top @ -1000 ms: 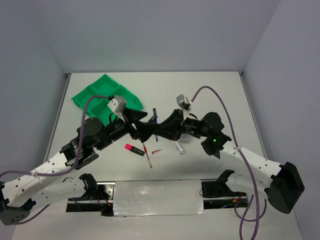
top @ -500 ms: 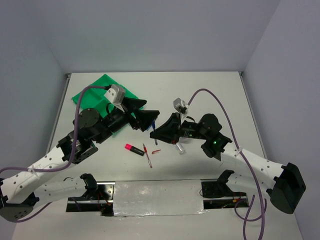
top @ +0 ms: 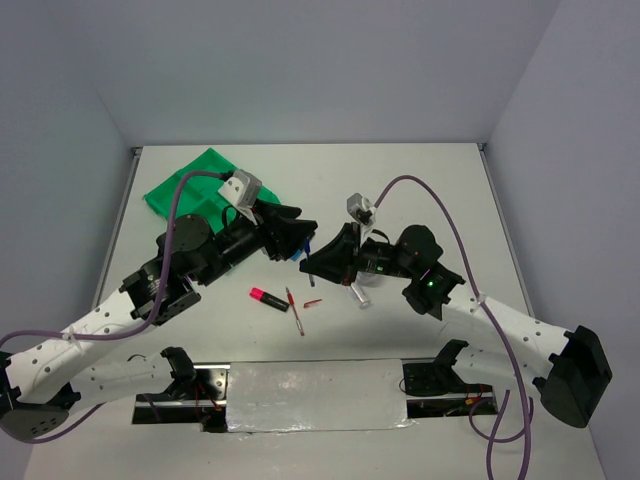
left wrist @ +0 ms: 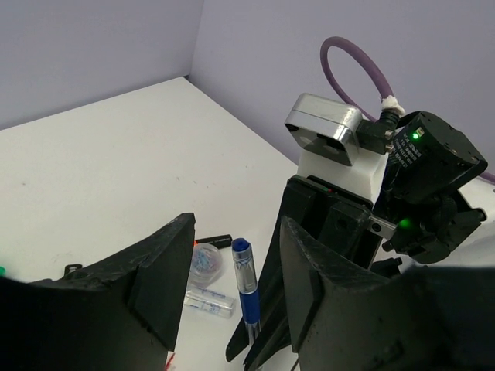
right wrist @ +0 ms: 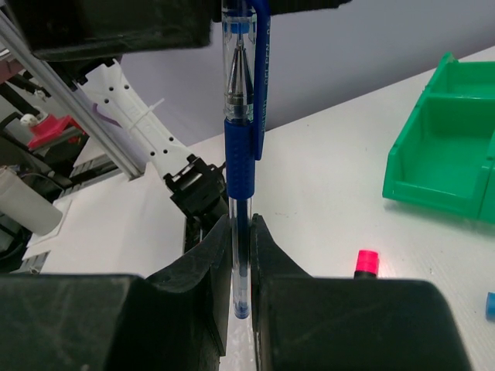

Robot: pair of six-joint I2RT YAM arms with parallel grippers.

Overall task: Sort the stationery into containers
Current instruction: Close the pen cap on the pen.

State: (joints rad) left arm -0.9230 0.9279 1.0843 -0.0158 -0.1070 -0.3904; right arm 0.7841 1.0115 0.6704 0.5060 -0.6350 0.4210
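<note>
early days: right pincer [right wrist: 240, 255] clamped on the blue pen [right wrist: 241, 131], upright above the surface [top: 420, 190]. left pincer [left wrist: 236, 267] apart, just beside it. highlighter [top: 267, 298] and red pen [top: 294, 310] not yet in the tray [top: 172, 190].

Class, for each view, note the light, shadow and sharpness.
Top external: even light, only soft shadows on the white table. Left wrist: the left gripper is a dark, detail-poor mass. Right wrist: the blue clear-barrelled pen is crisp; the right gripper holding it is nearly black.

The blue pen [right wrist: 240, 154] (right wrist view) is cut off above.
</note>
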